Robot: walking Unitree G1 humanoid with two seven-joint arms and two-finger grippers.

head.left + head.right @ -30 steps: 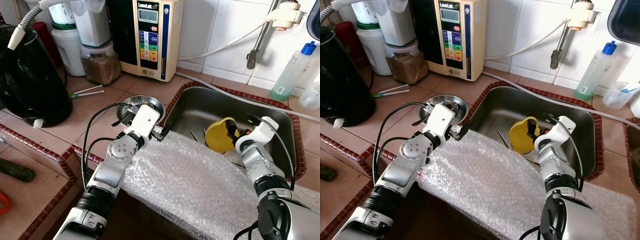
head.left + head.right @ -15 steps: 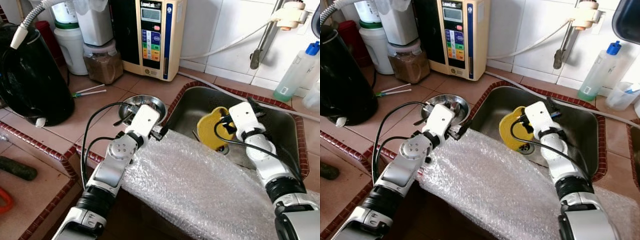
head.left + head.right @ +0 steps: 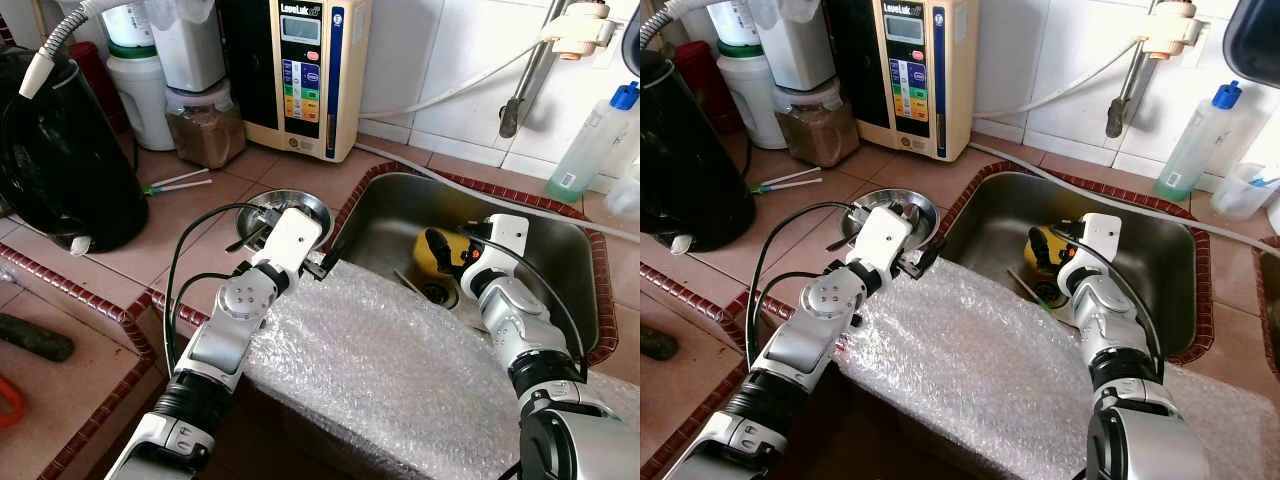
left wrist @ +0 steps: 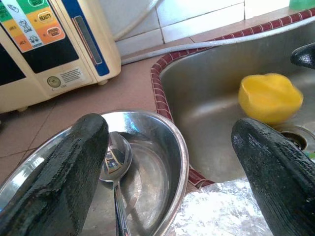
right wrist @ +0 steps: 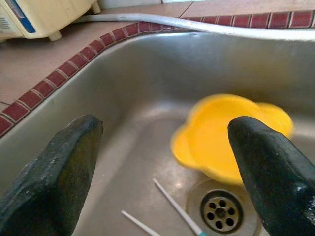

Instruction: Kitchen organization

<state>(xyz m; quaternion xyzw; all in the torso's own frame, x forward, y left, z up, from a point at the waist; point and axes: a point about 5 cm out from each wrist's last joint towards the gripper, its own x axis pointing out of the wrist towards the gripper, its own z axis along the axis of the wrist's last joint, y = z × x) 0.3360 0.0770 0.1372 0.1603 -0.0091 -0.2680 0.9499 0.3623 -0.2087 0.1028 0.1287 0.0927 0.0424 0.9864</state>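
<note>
A yellow bowl (image 5: 231, 135) lies in the steel sink (image 3: 390, 215) next to the drain (image 5: 221, 211). My right gripper (image 3: 455, 255) hangs inside the sink just short of the bowl, open, its fingers (image 5: 49, 182) wide apart and touching nothing. On the counter left of the sink sits a small steel bowl (image 4: 147, 167) with a spoon (image 4: 115, 162) in it. My left gripper (image 3: 283, 222) hovers at that bowl's near rim, open and empty, with its fingers (image 4: 54, 167) spread to either side.
Bubble wrap (image 3: 400, 370) drapes over the counter's front edge beneath both arms. Thin sticks (image 5: 172, 206) lie by the drain. A water ioniser (image 3: 300, 70), a jar (image 3: 205, 125) and a black kettle (image 3: 60, 150) crowd the back left. A tap (image 3: 525, 80) and a bottle (image 3: 590, 140) stand behind the sink.
Half a second ago the right gripper was lower with the yellow bowl on edge beside it. It has since drawn back and risen; the bowl lies by the drain. The left arm stayed put.
</note>
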